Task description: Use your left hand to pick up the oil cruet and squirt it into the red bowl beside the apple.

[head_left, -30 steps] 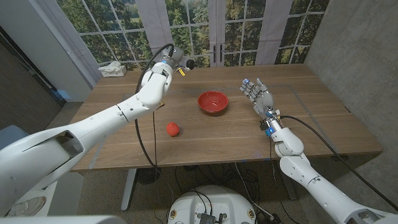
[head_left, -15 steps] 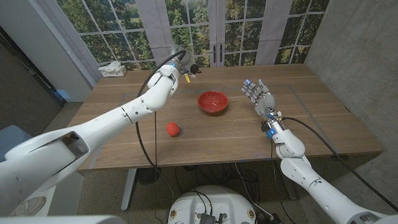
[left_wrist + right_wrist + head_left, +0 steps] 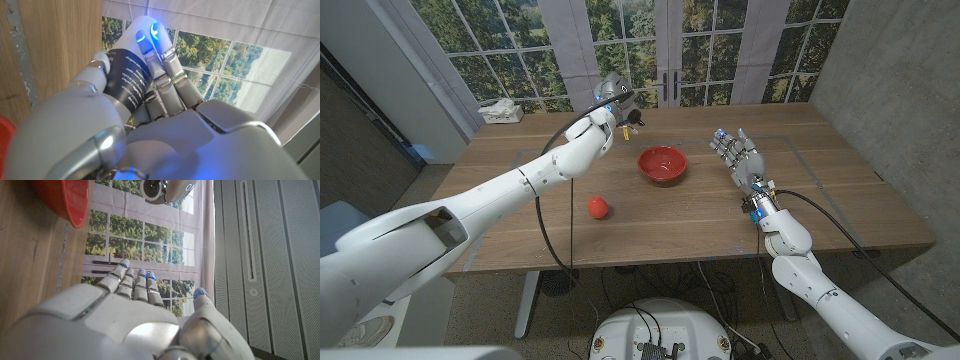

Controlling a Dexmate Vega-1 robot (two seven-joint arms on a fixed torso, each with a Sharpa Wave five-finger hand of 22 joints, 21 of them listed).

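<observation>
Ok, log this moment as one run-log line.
left hand: holds dark-labelled oil cruet, raised behind red bowl | right hand: open, idle | small red apple: on wooden table | pour: not yet

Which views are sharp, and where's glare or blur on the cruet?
Head view: evenly daylit, sharp; the oil cruet in the left hand is small, detail lost. Left wrist view: cruet label readable as a dark band, print too blurred to read; blue fingertip lights bloom. Right wrist view: right hand soft, red bowl cropped.
</observation>
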